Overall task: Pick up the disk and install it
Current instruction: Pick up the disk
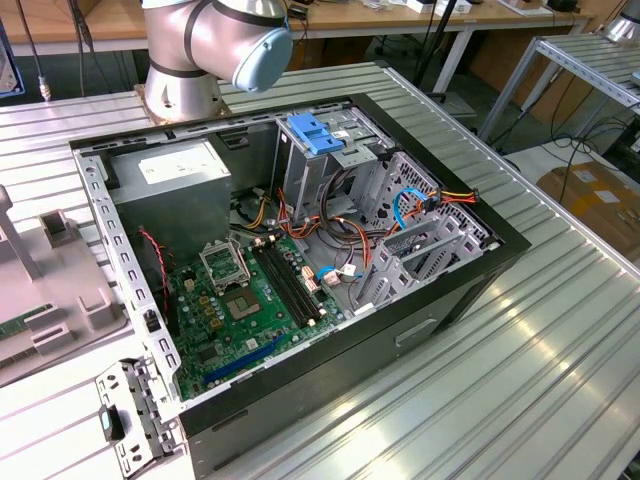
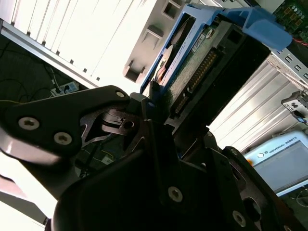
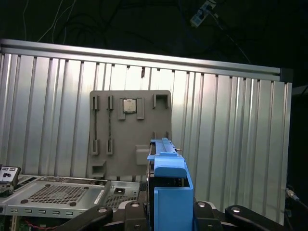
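Pinching the disk (image 3: 168,180) across its flat faces, the pincer (image 3: 168,214) is held above the table (image 3: 231,120), edge-on, judged to suit the drive cage (image 1: 345,165), seen at one o'clock of the motherboard (image 1: 250,290).

"UNIVERSAL ROBOTS" can be read on the teach pendant; the power supply's white sticker (image 1: 178,163) is illegible.

Ribbed metal table (image 1: 520,370) is carrying everything. Open computer case (image 1: 420,335) is lying on its side mid-table and taking up much of the surface. Grey plastic tray (image 1: 60,290) is resting flat toward the exterior view's left, near the case. Perforated metal bracket (image 1: 135,415) is lying just beside the case's near corner. Arm's base (image 1: 180,95) is standing beyond the case.
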Tool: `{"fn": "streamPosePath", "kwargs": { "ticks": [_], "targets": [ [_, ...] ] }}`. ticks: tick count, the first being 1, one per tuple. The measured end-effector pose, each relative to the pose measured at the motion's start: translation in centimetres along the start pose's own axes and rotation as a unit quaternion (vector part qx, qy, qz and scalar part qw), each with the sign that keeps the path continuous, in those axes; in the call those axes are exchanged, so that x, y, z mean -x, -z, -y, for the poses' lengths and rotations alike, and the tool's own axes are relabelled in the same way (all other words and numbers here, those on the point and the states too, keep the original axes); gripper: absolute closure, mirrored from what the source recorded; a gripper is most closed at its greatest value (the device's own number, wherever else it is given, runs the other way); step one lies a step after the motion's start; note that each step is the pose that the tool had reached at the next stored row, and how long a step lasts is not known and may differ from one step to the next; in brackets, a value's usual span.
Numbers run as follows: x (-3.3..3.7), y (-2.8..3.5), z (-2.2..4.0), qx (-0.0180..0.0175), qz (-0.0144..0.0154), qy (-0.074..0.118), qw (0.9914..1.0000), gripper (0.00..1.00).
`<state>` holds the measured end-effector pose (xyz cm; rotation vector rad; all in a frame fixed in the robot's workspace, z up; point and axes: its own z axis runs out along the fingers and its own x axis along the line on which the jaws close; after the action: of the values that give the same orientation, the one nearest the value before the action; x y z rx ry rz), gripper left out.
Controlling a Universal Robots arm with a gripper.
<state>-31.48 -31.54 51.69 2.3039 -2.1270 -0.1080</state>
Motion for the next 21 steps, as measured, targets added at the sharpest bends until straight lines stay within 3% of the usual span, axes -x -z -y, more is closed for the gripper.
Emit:
{"fn": "streamPosePath", "kwargs": {
  "ticks": [14,21],
  "targets": [
    [-0.41,0.07,1.25,0.0003,0.0,0.0,1.0,0.64],
    [-1.52,0.11,1.98,0.0009,0.0001,0.0,1.0,0.64]
  ]
}}
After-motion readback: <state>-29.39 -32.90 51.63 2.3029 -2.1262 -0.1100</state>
